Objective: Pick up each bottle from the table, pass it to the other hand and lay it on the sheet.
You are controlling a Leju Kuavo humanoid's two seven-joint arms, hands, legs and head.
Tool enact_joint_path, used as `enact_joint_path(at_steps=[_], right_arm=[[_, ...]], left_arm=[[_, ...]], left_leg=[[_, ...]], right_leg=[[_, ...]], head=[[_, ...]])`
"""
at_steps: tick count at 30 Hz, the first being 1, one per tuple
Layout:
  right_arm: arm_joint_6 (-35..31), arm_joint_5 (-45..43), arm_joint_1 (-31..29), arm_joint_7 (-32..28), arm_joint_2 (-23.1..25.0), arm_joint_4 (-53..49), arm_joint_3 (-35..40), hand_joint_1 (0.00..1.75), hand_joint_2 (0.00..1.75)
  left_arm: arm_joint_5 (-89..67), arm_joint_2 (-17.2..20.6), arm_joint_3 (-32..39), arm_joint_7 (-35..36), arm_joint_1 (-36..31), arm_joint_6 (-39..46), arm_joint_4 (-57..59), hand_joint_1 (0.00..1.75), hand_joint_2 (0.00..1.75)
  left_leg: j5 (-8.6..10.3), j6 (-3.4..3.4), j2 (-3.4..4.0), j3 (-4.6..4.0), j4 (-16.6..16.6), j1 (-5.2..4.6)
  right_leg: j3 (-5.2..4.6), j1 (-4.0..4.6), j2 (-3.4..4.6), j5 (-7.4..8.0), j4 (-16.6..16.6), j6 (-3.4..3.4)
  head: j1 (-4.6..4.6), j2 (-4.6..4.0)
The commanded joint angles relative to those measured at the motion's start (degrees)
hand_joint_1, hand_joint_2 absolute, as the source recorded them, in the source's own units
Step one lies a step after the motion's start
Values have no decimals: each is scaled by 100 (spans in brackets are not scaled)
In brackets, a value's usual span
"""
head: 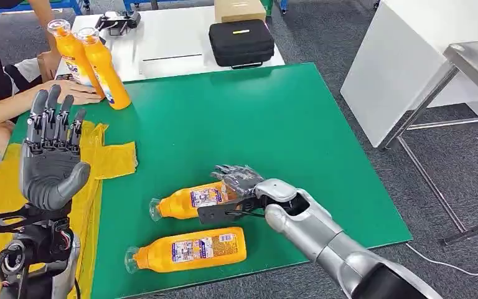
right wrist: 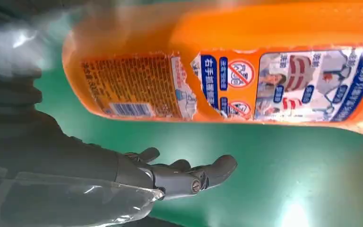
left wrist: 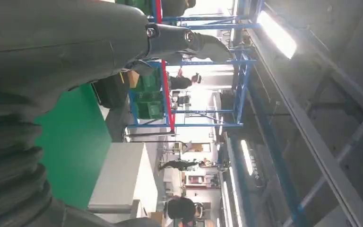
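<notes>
Two orange bottles lie on their sides on the green table (head: 255, 112). My right hand (head: 239, 180) reaches over the base end of the farther bottle (head: 190, 200), fingers held out past its far side. In the right wrist view that bottle (right wrist: 264, 71) looms close, and the fingers stand apart from it with green table showing between. The nearer bottle (head: 190, 249) lies untouched by the front edge. My left hand (head: 53, 156) is raised upright with its fingers spread and nothing in it, above the yellow sheet (head: 109, 159); the left wrist view shows it dark and close (left wrist: 52, 47).
At the back left a person's hand (head: 74, 92) rests on the table beside two more orange bottles (head: 90, 62) standing tilted. A black case (head: 241, 42) and a cardboard box (head: 239, 9) sit on the white table behind. A metal table (head: 473, 56) stands to the right.
</notes>
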Motion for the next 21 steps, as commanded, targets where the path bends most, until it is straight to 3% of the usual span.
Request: enact_joint_path(at_steps=[1,6,11,12,13,21], right_arm=[[105,-152,-359,-122,185,819,367,0,175],[231,-243,-337,-103,276,1056,523,0,175],[254,-228,-338,-55,313,1227,602,0,175],[254,-228,-338,-55,313,1227,602,0,175],[254,-228,-338,-55,313,1227,602,0,175],[219,-122,-450,173,610,2454,708,0,175]], left_arm=[[88,-46,-192,23,-235,74,419,0,175],[137,-72,-204,48,-306,109,496,0,175],[155,-86,-225,50,-321,106,508,0,175],[155,-86,-225,50,-321,106,508,0,175],[155,-86,-225,50,-321,106,508,0,175],[146,-92,-314,65,-341,84,436,0,175]], left_leg=[[-15,-15,-1,50,-7,5],[-4,-7,-1,17,-3,3],[-3,-6,-4,17,-4,3],[-15,-13,-4,49,-7,6],[-5,-6,-1,19,-4,3],[-4,-7,-5,25,-6,6]], right_leg=[[54,2,29,-16,-11,-20],[19,2,12,-5,-5,-9],[19,1,9,-5,-7,-8],[54,2,25,-16,-13,-18],[21,1,13,-5,-7,-8],[27,4,8,-4,-11,-9]], head=[[0,0],[0,0],[-2,0],[0,0],[-2,0],[-2,2]])
